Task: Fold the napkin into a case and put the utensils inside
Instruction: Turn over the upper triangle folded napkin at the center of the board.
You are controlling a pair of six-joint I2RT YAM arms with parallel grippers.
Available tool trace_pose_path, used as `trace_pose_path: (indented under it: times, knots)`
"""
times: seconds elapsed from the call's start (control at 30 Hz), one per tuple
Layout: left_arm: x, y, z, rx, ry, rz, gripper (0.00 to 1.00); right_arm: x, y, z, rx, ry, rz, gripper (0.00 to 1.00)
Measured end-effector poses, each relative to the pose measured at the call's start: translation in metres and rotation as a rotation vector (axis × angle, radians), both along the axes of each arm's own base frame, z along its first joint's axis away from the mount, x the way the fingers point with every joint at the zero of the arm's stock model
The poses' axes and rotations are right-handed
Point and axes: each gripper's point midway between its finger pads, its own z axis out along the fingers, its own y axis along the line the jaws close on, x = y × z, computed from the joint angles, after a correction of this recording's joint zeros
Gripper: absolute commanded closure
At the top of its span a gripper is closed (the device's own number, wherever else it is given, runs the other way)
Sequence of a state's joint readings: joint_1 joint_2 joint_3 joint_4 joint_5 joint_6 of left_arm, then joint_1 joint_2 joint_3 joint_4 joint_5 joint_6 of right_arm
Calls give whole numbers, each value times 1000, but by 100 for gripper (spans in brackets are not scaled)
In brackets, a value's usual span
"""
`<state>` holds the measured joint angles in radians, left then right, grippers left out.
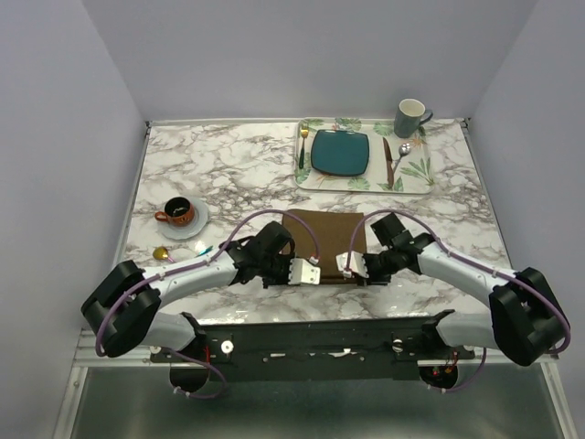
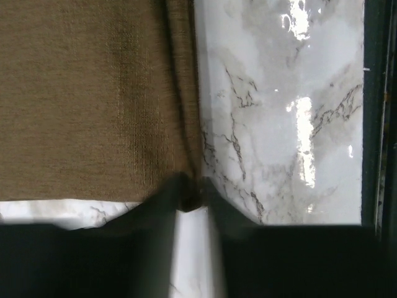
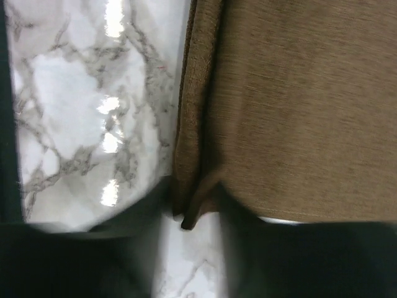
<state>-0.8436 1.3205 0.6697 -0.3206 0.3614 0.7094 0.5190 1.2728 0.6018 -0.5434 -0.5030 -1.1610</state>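
The dark brown napkin (image 1: 324,229) lies flat on the marble table at centre front, with doubled layers along its near edge (image 2: 183,93). My left gripper (image 1: 294,274) is shut on the napkin's near left corner (image 2: 193,192). My right gripper (image 1: 358,270) is at the near right corner, its fingers parted, and the folded tip (image 3: 192,202) sits loosely between them. The utensils (image 1: 163,253), iridescent with a golden spoon bowl, lie at the left front beside my left arm, which partly hides them.
A cup on a saucer (image 1: 178,215) stands at the left. At the back right a leaf-print placemat (image 1: 416,174) carries a teal plate (image 1: 340,152), a gold fork (image 1: 303,146), a dark knife (image 1: 388,163), a spoon and a grey mug (image 1: 410,117). The table's near edge (image 2: 372,124) runs close to both grippers.
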Motion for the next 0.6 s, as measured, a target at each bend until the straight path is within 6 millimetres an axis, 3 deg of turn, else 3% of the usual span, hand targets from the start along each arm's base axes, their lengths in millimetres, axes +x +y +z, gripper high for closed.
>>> trace_pose_path:
  times: [0.07, 0.2, 0.33, 0.37, 0.47, 0.6]
  knots:
    - [-4, 2, -4, 26, 12, 2, 38, -4, -2, -2, -14, 1, 21, 22]
    - [-10, 8, 7, 57, 45, 15, 36, -10, -5, 12, -30, 8, 19, 22]
    - [-4, 5, 52, -38, 35, 83, 48, 1, 4, 60, 38, -42, -56, 41]
    - [0, 6, 64, -67, 30, 105, 54, 5, 7, 72, 60, -58, -74, 50]
    - [28, 11, 87, -140, 86, 248, 59, 11, 15, 90, 96, -29, -145, 59]
    - [72, 20, 76, -166, 270, 464, 62, 14, 22, 75, 71, 96, -214, 65]
